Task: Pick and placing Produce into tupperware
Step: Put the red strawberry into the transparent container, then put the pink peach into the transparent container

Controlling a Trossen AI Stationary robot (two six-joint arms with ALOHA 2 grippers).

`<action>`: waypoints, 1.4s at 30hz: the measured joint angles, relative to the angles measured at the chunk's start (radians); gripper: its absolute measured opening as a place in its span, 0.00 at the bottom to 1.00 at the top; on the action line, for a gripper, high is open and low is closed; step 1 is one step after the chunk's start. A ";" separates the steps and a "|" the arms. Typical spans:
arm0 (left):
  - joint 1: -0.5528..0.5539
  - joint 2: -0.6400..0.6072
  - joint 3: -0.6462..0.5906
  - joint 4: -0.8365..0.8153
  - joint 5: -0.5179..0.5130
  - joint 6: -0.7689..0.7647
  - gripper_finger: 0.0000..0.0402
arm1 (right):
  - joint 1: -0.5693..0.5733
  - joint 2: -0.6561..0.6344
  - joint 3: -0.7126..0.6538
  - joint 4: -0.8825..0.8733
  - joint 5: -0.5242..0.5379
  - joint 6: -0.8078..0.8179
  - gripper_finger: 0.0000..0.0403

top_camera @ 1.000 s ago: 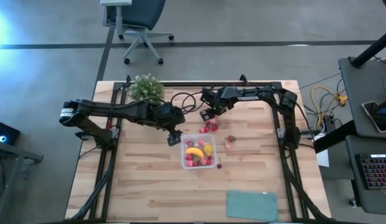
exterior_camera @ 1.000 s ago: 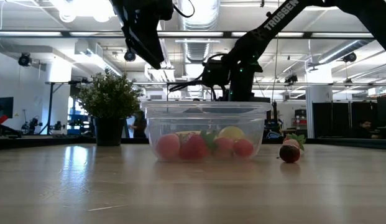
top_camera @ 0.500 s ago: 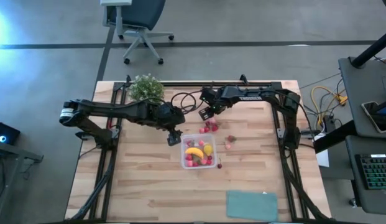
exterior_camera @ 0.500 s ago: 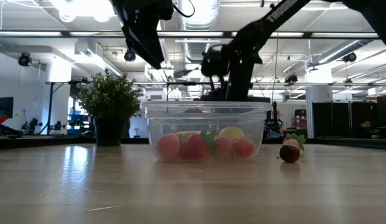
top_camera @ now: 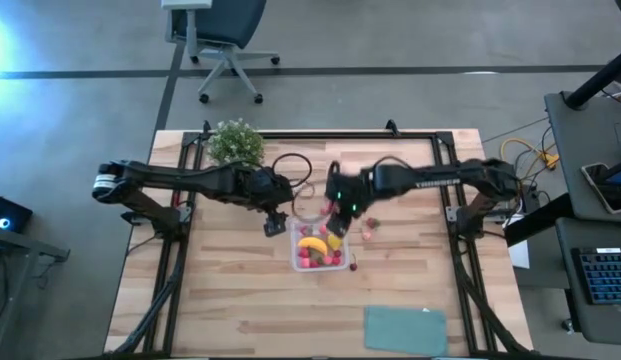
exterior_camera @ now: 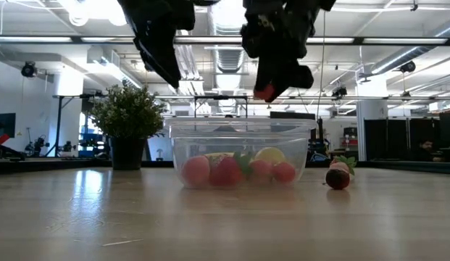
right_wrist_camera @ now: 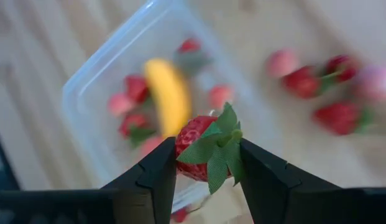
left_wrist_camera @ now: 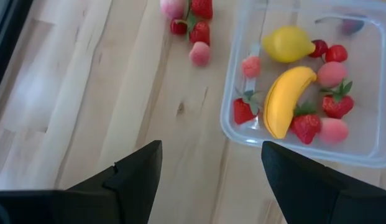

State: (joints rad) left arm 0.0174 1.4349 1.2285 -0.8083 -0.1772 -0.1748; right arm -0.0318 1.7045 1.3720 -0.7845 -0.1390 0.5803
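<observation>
The clear tupperware sits mid-table holding a yellow banana, a lemon and several red and pink berries. My right gripper hangs over its far rim, shut on a red strawberry with green leaves. In the low view this strawberry hangs high above the tupperware. My left gripper stands open and holds nothing, raised beside the tupperware's left far corner. Loose berries lie on the wood beyond the tupperware. My right gripper pinches the strawberry between its two fingers. One finger lies against the red side, the other against the leafy side. The fingers slant down from above. The strawberry is lifted clear, over the tupperware.
A potted plant stands at the far left of the table. A flat teal rectangle lies near the front edge. Loose berries lie right of the tupperware, and one shows in the low view. Bare wood lies left and front.
My right gripper has swung from the berries at the far side toward the table's near edge and risen, rolling its wrist. It has carried the strawberry up to above the tupperware's far rim.
</observation>
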 joint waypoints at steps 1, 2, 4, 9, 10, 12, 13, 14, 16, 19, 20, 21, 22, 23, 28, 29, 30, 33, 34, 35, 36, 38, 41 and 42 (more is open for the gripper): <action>0.000 -0.005 -0.005 -0.003 0.000 0.000 0.65 | 0.026 0.010 0.000 0.010 0.000 0.010 0.37; 0.000 -0.010 -0.008 -0.004 0.000 0.000 0.65 | 0.047 0.018 0.000 0.020 0.001 0.019 0.37; 0.000 -0.014 -0.009 -0.003 0.000 0.009 0.65 | 0.084 0.045 -0.001 0.038 0.022 0.041 0.39; 0.000 -0.017 -0.012 -0.003 0.000 0.035 0.65 | 0.126 0.092 -0.002 0.062 0.036 0.129 0.45; 0.000 -0.018 -0.015 -0.003 0.000 0.042 0.65 | 0.130 0.096 -0.002 0.065 0.042 0.141 0.47; 0.000 -0.018 -0.023 -0.003 0.001 0.054 0.65 | 0.137 0.097 -0.002 0.065 0.078 0.165 0.51; -0.001 -0.018 -0.027 -0.003 0.002 0.054 0.65 | 0.137 0.097 -0.001 0.066 0.100 0.172 0.52; -0.001 -0.018 -0.031 -0.001 0.003 0.055 0.65 | 0.138 0.094 0.001 0.063 0.120 0.177 0.54; -0.001 -0.018 -0.042 0.002 0.007 0.055 0.65 | 0.138 0.081 0.009 0.063 0.159 0.180 0.58; 0.000 -0.018 -0.050 0.030 0.032 0.076 0.65 | 0.136 0.038 0.028 0.061 0.226 0.180 0.62; 0.000 -0.018 -0.051 0.049 0.045 0.085 0.65 | 0.136 0.022 0.033 0.060 0.246 0.180 0.62; 0.002 -0.018 -0.052 0.075 0.046 0.101 0.65 | 0.133 0.004 0.034 0.057 0.262 0.181 0.63; 0.006 -0.017 -0.052 0.106 0.049 0.117 0.65 | 0.130 -0.014 0.034 0.045 0.278 0.184 0.64; 0.012 -0.017 -0.053 0.137 0.055 0.136 0.65 | 0.130 -0.032 0.034 0.026 0.296 0.188 0.64; 0.092 0.002 -0.061 0.366 0.148 0.200 0.65 | 0.123 -0.136 0.022 -0.152 0.402 0.223 0.65; 0.113 0.013 -0.062 0.401 0.165 0.202 0.65 | 0.123 -0.159 0.017 -0.195 0.422 0.233 0.65; 0.134 0.032 -0.064 0.420 0.174 0.208 0.65 | 0.123 -0.178 0.010 -0.244 0.436 0.242 0.65; 0.190 0.106 -0.064 0.510 0.223 0.209 0.65 | 0.125 -0.249 -0.009 -0.351 0.463 0.280 0.65; 0.202 0.132 -0.062 0.523 0.248 0.208 0.65 | 0.126 -0.271 -0.019 -0.382 0.474 0.291 0.64; 0.212 0.160 -0.056 0.534 0.269 0.208 0.65 | 0.128 -0.299 -0.031 -0.397 0.481 0.302 0.64; 0.216 0.191 -0.047 0.546 0.282 0.209 0.65 | 0.128 -0.326 -0.047 -0.401 0.484 0.312 0.64; 0.215 0.245 -0.029 0.551 0.292 0.212 0.65 | 0.130 -0.371 -0.081 -0.415 0.484 0.344 0.64; 0.216 0.317 -0.006 0.547 0.300 0.229 0.65 | 0.132 -0.440 -0.133 -0.416 0.491 0.385 0.65; 0.216 0.336 0.001 0.539 0.300 0.235 0.65 | 0.132 -0.461 -0.151 -0.416 0.492 0.395 0.65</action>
State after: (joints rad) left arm 0.2337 1.7705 1.2297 -0.2693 0.1230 0.0602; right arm 0.1001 1.2433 1.2212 -1.2005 0.3527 0.9755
